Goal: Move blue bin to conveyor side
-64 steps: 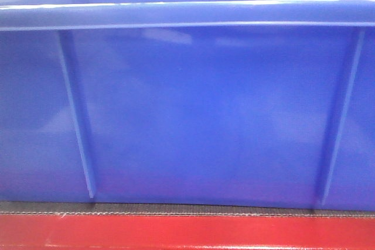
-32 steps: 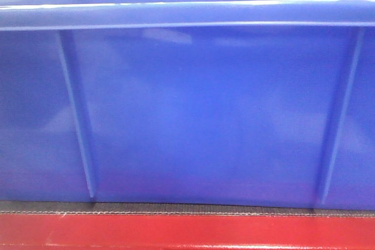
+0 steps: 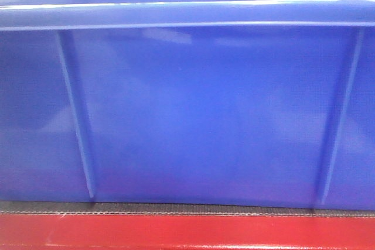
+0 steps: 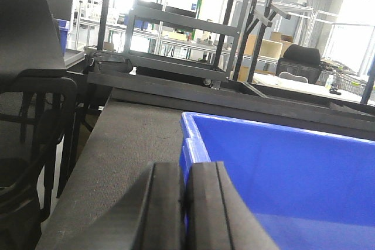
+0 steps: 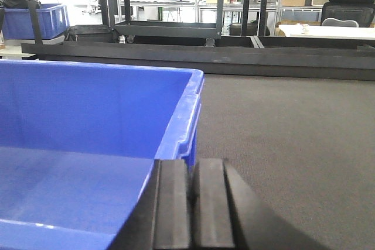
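Where front camera misses jaws, both clamp blue bin (image 3: 199, 115) rim.

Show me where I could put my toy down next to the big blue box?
There is bare belt on both sides of the blue bin. In the left wrist view, the conveyor lies open between the bin's wall and the belt's edge. In the right wrist view, a wider patch runs from the bin to the dark frame behind. The near red edge is crowded.
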{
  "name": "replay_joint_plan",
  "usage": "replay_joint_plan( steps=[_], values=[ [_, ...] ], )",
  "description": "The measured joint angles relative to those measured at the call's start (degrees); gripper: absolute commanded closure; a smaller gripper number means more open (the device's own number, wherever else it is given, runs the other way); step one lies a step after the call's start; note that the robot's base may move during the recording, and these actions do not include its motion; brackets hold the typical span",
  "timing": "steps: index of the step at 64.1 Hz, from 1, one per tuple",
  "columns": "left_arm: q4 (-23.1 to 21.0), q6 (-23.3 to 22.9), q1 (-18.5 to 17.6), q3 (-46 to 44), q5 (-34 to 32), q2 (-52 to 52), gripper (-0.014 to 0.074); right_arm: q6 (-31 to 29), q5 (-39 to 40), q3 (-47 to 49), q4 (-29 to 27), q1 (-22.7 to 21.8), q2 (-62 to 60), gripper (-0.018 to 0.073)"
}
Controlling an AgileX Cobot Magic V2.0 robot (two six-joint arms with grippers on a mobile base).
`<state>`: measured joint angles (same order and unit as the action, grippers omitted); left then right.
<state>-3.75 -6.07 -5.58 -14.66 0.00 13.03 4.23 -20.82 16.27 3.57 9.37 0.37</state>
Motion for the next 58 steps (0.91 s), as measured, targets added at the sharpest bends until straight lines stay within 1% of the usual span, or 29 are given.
replay_joint_plan(
  steps=[20,22,28,35,39,45,48,58],
  values=[
    [0.00,0.00,0.00,0.00,0.00,0.00,0.0594,0.00,0.61,-0.62,0.00,0.00,0.00,0.0648],
    [0.00,0.00,0.00,0.00,0.00,0.00,0.0594,0.00,1.49,-1.08,0.00,0.00,0.00,0.0648],
    [0.00,0.00,0.00,0.00,0.00,0.00,0.0594,0.00,7.78,-4.32,0.00,0.00,0.00,0.0648],
    [0.00,0.00,0.00,0.00,0.00,0.00,0.0594,-0.13,14.45,-8.53,0.00,-1.38,0.00,0.0648],
    [0.00,0.00,0.00,0.00,0.00,0.00,0.0594,-0.13,15.76,-10.56,-0.49,-2.60,0.00,0.0648],
    [0.11,0.00,0.00,0.00,0.00,0.00,0.0594,-0.13,18.62,-13.90,-2.67,-4.45,0.00,0.0648],
    [0.11,0.00,0.00,0.00,0.00,0.00,0.0594,-0.13,20.82,-15.44,-3.57,-4.59,-0.06,0.0648],
    [0.11,0.00,0.00,0.00,0.00,0.00,0.0594,-0.13,21.33,-16.21,-3.90,-4.59,-0.15,0.0648]
  ],
)
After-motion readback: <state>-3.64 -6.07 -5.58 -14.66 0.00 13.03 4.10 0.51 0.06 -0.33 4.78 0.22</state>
